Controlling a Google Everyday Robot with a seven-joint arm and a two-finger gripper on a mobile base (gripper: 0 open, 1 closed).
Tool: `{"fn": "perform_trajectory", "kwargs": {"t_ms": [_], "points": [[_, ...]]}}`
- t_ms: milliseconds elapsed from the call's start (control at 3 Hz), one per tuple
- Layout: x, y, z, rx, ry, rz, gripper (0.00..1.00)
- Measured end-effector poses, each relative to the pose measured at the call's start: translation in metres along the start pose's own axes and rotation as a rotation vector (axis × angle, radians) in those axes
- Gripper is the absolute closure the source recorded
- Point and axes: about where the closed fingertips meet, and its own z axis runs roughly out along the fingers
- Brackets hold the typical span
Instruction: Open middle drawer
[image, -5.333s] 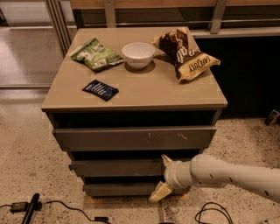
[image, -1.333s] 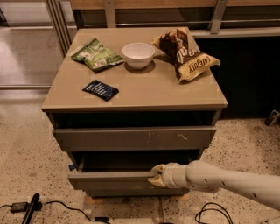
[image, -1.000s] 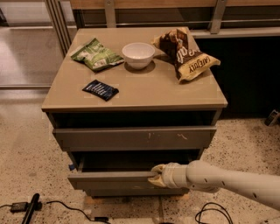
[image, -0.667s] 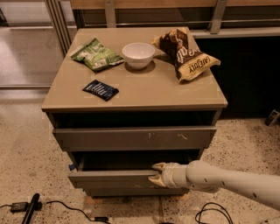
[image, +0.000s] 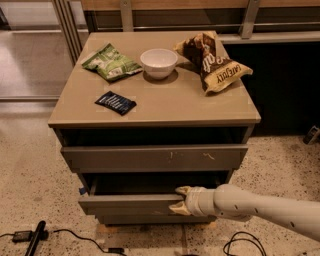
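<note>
Tool (image: 176, 200) low at the desk's front, right of centre, on the end of a white arm (image: 260, 209) that comes in from the lower right. Its two tan fingers (image: 182, 190) stand apart, one above the other, tips at the right end of the middle drawer (image: 127, 204). The upper finger is at the top edge of that front and the lower one near its bottom edge (whether they press on it I cannot tell).

Middle drawer: second of three stacked fronts, plain grey-brown, no handle. It stands partly pulled out. A dark opening shows between its top edge and the scratched top drawer (image: 155, 158) above. The narrower bottom drawer (image: 145, 219) lies just beneath it and sits further back.

Desk (image: 165, 112) top, tan, carries four things:
- green snack bag (image: 111, 62), back left, lying flat
- white bowl (image: 159, 62), back centre, upright, just beside the green bag
- brown chip bag (image: 214, 64), back right, crumpled, near the bowl
- dark blue packet (image: 115, 103), front left, well apart from the others

Floor: speckled, with black cables (image: 60, 234) at lower left.
</note>
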Motion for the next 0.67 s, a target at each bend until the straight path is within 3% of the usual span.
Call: {"fn": "perform_trajectory", "kwargs": {"t_ms": [333,667], "points": [[0.004,0.003,-0.004,-0.004,0.001,0.005,0.73],[0.010,0.019,-0.028,0.001,-0.013,-0.001,1.00]]}}
